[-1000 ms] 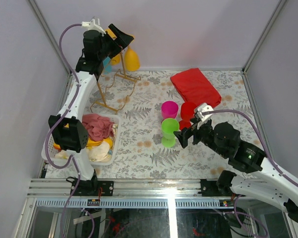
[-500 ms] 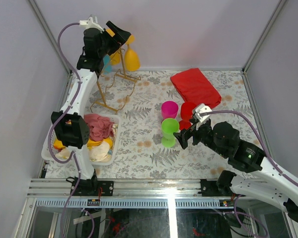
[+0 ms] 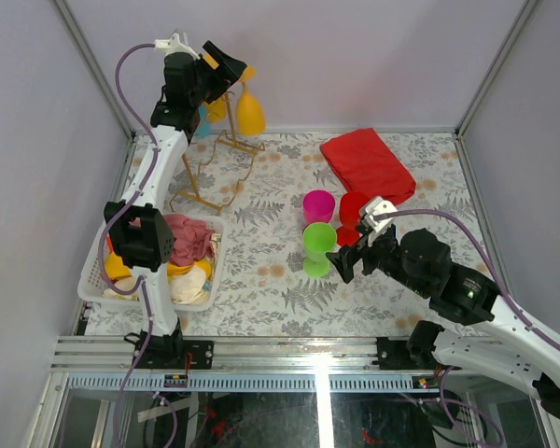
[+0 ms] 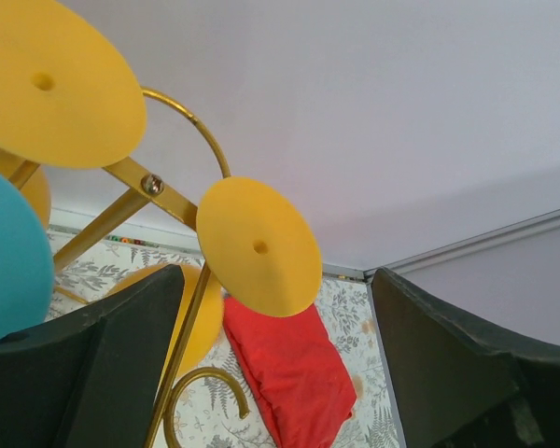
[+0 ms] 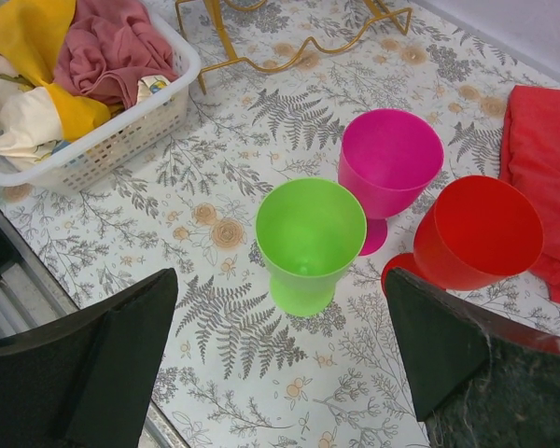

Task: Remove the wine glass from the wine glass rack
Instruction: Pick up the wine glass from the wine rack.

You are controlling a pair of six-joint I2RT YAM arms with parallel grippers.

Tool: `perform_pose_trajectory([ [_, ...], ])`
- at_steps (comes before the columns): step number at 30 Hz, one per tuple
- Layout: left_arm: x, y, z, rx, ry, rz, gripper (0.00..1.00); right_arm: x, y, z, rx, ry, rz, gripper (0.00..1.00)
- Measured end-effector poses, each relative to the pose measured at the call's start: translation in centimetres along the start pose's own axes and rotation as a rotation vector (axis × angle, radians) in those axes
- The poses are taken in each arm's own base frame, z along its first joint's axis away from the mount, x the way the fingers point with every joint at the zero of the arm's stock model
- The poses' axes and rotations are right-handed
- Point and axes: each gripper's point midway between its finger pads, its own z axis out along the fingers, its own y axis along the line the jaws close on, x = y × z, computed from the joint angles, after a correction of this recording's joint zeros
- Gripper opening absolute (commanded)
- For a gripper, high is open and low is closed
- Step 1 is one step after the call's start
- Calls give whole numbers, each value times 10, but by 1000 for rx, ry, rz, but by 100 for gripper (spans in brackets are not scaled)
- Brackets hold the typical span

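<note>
At about eight o'clock on the fern-printed tabletop (image 3: pixel 261 280) sits a white latticed plastic basket (image 3: pixel 212 271) of crumpled cloths. Up at eleven o'clock stands the wine glass rack (image 4: pixel 112 215), thin gold wire with curled hooks. From it a smooth yellow plastic wine glass (image 3: pixel 249 114) hangs upside down, bowl low and round flat foot on top, beside another yellow glass (image 4: pixel 51 79) and a teal one (image 4: pixel 9 252). The left pincer (image 3: pixel 226 71) is raised to the rack's top, spread wide, with the yellow foot between its fingers (image 4: pixel 121 345) and touching neither. Mid-table stand green (image 5: pixel 310 233), magenta (image 5: pixel 390 159) and red (image 5: pixel 476 233) goblets, a folded red cloth (image 3: pixel 367 163) at one o'clock. The right pincer (image 3: pixel 347 250) hangs released just beside the green goblet.
</note>
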Motion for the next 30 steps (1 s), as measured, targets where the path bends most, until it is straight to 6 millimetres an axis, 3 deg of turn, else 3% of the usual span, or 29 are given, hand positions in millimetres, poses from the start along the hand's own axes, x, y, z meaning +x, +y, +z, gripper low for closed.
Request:
perform_pose_trajectory([
  [5,5,7,-1,-16,7,-2,82,1,1,0,-8,5,-6,99],
  [19,2,5,1,-25,13,15,68,-1,2,-3,-19,-4,-8,99],
  [30,20,27,11,-74,61,12,57,-4,2,-6,-19,-19,-6,99],
])
